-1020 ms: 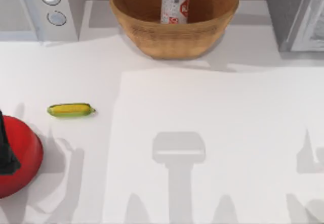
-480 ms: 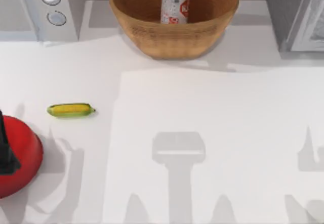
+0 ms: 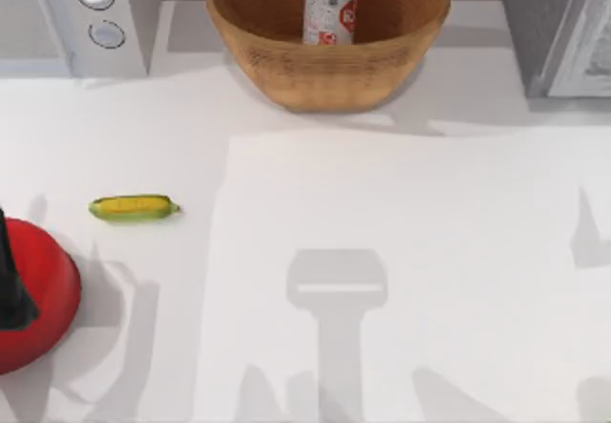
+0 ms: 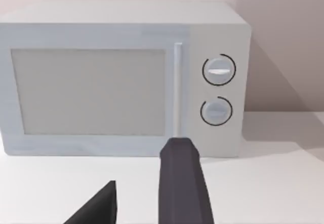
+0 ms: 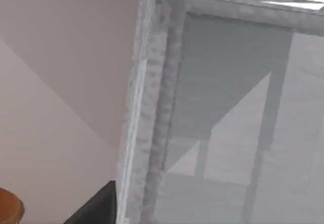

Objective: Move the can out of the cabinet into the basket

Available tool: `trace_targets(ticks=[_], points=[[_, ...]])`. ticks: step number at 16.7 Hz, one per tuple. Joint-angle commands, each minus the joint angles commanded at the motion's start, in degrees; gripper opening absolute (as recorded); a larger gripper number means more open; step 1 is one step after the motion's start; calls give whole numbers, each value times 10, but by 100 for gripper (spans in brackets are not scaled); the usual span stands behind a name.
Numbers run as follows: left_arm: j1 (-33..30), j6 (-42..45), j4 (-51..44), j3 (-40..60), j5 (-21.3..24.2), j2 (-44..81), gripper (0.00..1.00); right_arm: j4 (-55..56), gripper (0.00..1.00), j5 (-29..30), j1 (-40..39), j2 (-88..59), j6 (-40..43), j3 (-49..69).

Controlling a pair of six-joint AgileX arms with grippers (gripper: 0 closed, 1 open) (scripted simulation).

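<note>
The can (image 3: pixel 330 5), silver-white with red marks, stands upright inside the basket (image 3: pixel 329 70), at the middle of the table's far side. The tan woven basket's rim also peeks into the right wrist view (image 5: pixel 10 206). The dark grey cabinet (image 3: pixel 539 22) is at the far right, with its pale door panel (image 3: pixel 592 55) beside it. The right wrist view faces the cabinet (image 5: pixel 228 107) from close by, with a dark part of my right gripper (image 5: pixel 96 209) at the frame's edge. A dark part of my left gripper (image 4: pixel 96 209) points toward the white appliance.
A white appliance with two round knobs (image 3: pixel 95 12) (image 4: pixel 121 77) stands at the far left. A yellow-green corn cob (image 3: pixel 134 207) lies on the left side. A red pot (image 3: pixel 43 299) with a dark upright piece (image 3: pixel 11 275) sits at the left edge.
The arm shadows at the right edge and along the near edge of the table have shifted. The can, basket, corn cob and pot have not moved.
</note>
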State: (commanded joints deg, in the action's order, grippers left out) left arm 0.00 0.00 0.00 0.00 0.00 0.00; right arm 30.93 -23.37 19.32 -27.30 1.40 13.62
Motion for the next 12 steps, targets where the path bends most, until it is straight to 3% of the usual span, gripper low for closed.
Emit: trace_targets(ticks=[7,12], points=[[0,0,0,0,0,0,100,247,100,-215,216,-331,-16,72],[0,0,0,0,0,0,100,358,100,-307,339,-517,-23,93]])
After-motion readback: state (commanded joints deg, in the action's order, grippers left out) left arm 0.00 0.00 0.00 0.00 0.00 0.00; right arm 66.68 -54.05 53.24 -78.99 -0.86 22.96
